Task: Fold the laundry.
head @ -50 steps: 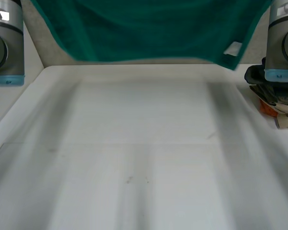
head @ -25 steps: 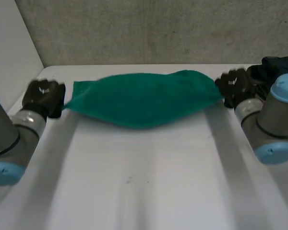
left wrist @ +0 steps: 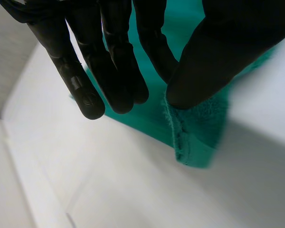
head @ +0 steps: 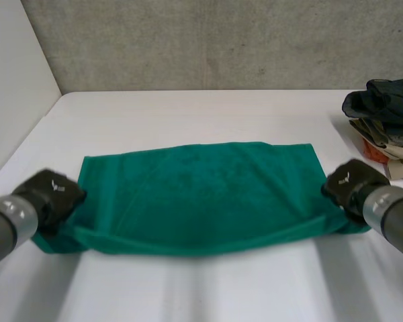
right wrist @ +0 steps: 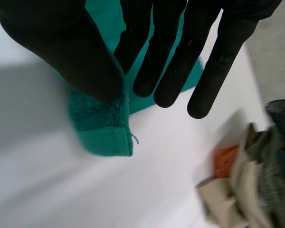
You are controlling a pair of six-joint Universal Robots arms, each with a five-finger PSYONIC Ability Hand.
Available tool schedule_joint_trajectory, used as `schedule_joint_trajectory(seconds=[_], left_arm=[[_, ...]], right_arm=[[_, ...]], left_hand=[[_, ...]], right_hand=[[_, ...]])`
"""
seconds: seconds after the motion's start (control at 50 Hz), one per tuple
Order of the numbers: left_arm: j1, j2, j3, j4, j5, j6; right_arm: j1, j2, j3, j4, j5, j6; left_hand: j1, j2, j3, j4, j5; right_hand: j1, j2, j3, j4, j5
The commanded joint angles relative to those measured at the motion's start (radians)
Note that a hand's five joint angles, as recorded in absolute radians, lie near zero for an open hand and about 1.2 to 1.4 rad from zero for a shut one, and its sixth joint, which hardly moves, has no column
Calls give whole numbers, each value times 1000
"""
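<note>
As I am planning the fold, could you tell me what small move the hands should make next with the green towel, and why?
Probably lift both near corners and carry them toward the far edge. The green towel lies spread on the table, and the left hand and right hand each pinch one near corner, so folding in half looks ready.

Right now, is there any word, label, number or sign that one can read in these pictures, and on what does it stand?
No text can be read.
A small white mark on the back of the left hand: too small to read.
The same on the right hand.
The green towel is plain.
</note>
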Motion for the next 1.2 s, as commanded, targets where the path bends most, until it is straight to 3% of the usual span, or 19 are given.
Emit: schedule_joint_trajectory(seconds=[0.02,0.12,0.3,0.4,0.42,0.44,0.46,0.48,0.52,0.54,0.6,0.68,0.76,0.92,1.2], left_arm=[[-10,-126,137,191,-6,-79],[-23,-279,279,380,-13,-158],[-69,-548,545,510,-103,-162],[-72,-653,649,564,-129,-162],[-80,-672,660,590,-128,-165],[-86,-675,662,602,-129,-165],[-92,-680,662,616,-129,-167],[-109,-683,660,640,-129,-168],[-126,-680,652,663,-129,-168],[-137,-677,640,673,-131,-171],[-146,-651,594,682,-131,-182],[-145,-551,508,680,-135,-208],[-148,-439,373,679,-131,-282],[-149,-324,208,684,-125,-415],[-148,-324,157,684,-123,-423]], right_arm=[[6,120,-110,-230,25,68],[6,265,-231,-361,42,89],[16,512,-460,-621,25,85],[16,675,-601,-732,-59,89],[16,697,-618,-741,-69,92],[16,723,-641,-749,-76,97],[16,753,-665,-757,-73,103],[16,764,-676,-755,-70,106],[16,767,-684,-741,-61,120],[18,761,-679,-734,-58,132],[10,712,-629,-666,-56,218],[-2,516,-514,-483,-70,388],[-31,427,-442,-349,-93,492],[-71,413,-383,-212,-136,523],[-85,533,-403,-227,-119,465]], left_hand=[[248,196,200,194,219],[248,196,200,194,219],[248,196,200,194,219],[248,196,200,194,219],[248,196,200,194,219],[234,182,186,180,205],[-176,-228,-224,-230,-205],[-974,-1026,-1022,-1027,-1003],[-836,-888,-884,-889,-864],[-974,-1026,-1022,-1027,-1003],[-974,-1026,-1022,-1027,-1003],[-974,-1026,-1022,-1027,-1003],[-974,-1026,-1022,-1027,-1003],[-974,-1026,-1022,-1027,-1003],[-974,-1026,-1022,-1027,-1003]], right_hand=[[251,218,201,196,216],[251,218,201,196,216],[251,218,201,196,216],[251,218,201,196,216],[87,53,37,31,52],[-444,-477,-494,-500,-479],[-971,-1004,-1021,-1026,-1005],[-971,-1004,-1021,-1026,-1005],[-971,-1004,-1021,-1026,-1005],[-971,-1004,-1021,-1026,-1005],[-971,-1004,-1021,-1026,-1005],[-971,-1004,-1021,-1026,-1005],[-971,-1004,-1021,-1026,-1005],[-966,-1000,-1016,-1022,-1001],[-629,-663,-679,-685,-664]])
